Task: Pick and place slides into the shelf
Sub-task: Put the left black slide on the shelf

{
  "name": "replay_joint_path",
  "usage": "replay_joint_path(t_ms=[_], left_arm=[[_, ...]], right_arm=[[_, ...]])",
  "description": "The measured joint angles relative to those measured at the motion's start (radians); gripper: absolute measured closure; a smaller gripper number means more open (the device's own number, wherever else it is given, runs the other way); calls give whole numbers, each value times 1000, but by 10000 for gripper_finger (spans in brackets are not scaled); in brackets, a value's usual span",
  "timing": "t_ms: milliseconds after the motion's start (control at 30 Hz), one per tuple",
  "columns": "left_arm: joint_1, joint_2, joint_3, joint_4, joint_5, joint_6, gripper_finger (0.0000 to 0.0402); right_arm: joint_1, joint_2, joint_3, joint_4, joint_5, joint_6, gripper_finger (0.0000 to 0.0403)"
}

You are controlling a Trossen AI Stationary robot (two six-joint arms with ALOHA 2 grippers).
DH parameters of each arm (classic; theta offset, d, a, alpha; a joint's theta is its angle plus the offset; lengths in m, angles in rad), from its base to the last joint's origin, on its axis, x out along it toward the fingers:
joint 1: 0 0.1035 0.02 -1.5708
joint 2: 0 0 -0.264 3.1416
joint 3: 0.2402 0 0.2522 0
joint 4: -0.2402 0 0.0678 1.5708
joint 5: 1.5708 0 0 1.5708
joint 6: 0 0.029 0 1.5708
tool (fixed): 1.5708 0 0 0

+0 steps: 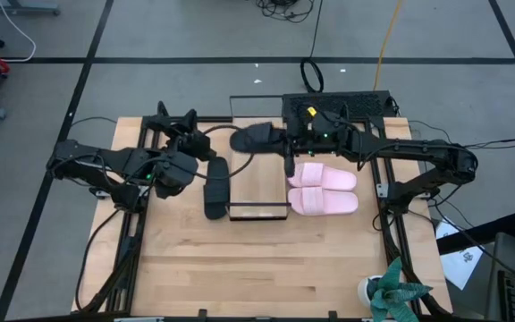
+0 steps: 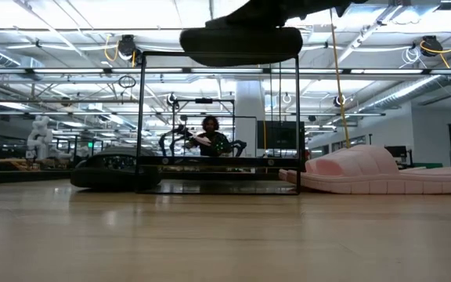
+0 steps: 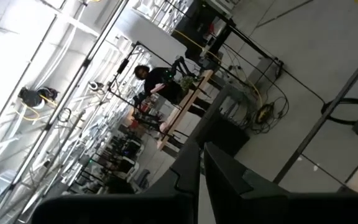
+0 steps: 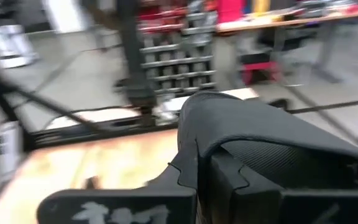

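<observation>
Above the far end of the shelf [image 1: 259, 170], the right gripper [image 1: 286, 140] holds one black slide [image 1: 256, 138] in the air; the low view shows this slide [image 2: 241, 41] hanging level in front of the top bar of the black frame, not touching it. The right wrist view shows the jaws clamped on the slide's strap [image 4: 253, 134].

The shelf board sits near the middle of the table [image 1: 266, 268], its thin frame marking its edges on all four sides. The second black slide [image 1: 215, 187] lies on the table just beside the shelf's left long edge, lengthwise along it. The two pink slides [image 1: 324, 189] lie side by side on the table just beside the shelf's right long edge, touching each other. The board itself carries no slide.

The left gripper [image 1: 197, 141] is raised off the table to the left of the shelf, near the far left corner of the frame; its fingers [image 3: 191, 174] point level into the room and stand close together, holding nothing.

The near half of the table is bare wood. A person [image 2: 208, 135] sits well behind the table in the room.
</observation>
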Motion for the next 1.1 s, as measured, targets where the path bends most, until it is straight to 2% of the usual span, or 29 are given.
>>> replay_joint_path(t_ms=[167,367,433,500,733,933,1100], left_arm=[[-1,-1,-16,-49,0,-74,371],[-1,0,-20,-139,6,-198,371],[-1,0,-20,-171,31,-230,371],[-1,0,-20,-204,58,-259,371],[-1,0,-20,-262,83,-332,371],[0,0,-20,-280,92,-351,371],[0,0,-20,-294,116,-363,371]], right_arm=[[1,0,0,-3,106,-50,402],[1,7,0,3,99,-186,402],[1,7,0,23,57,-190,403],[4,14,0,48,24,-146,403],[64,65,1,36,31,16,403],[135,141,1,22,105,74,403],[170,169,0,12,105,147,403]])
